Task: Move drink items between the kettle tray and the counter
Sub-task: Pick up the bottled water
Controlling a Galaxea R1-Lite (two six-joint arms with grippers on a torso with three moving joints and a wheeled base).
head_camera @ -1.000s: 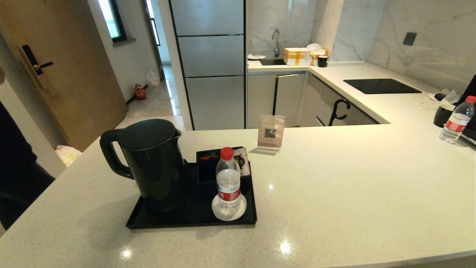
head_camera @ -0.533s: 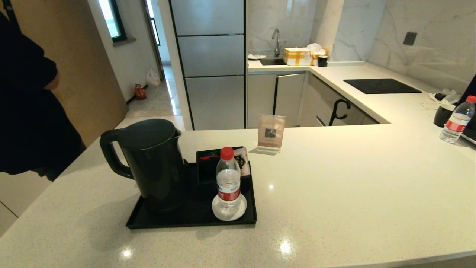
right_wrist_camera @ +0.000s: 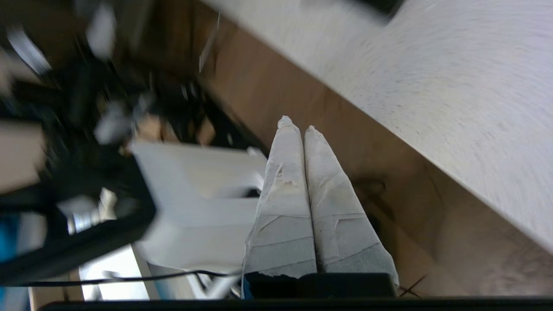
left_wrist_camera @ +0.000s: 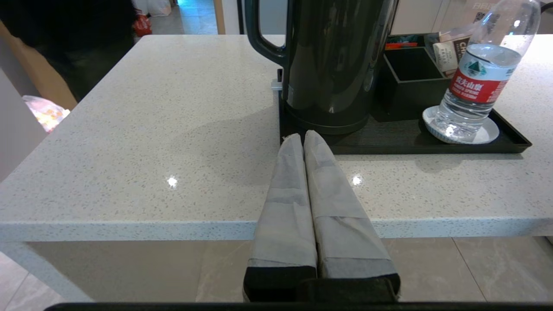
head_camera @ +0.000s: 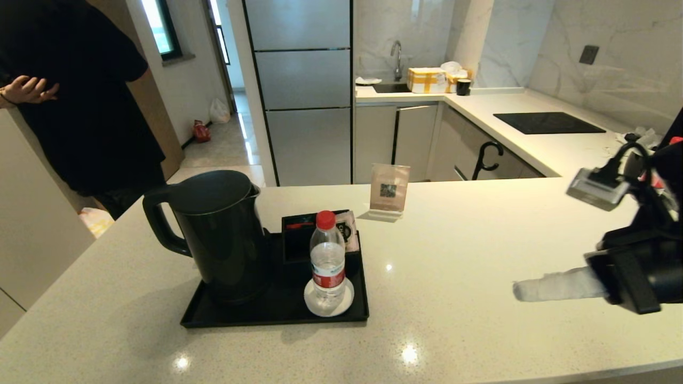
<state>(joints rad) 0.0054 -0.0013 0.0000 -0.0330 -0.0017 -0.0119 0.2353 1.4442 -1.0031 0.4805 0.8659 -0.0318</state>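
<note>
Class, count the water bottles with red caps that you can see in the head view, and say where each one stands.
1: the water bottle stands on a white coaster on the kettle tray. The right arm may hide another.

Black right arm; pale tape-wrapped pincer fingers.

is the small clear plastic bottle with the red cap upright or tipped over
Upright. The small clear plastic bottle stands red cap up on a white round coaster in the flat black rectangular tray.
</note>
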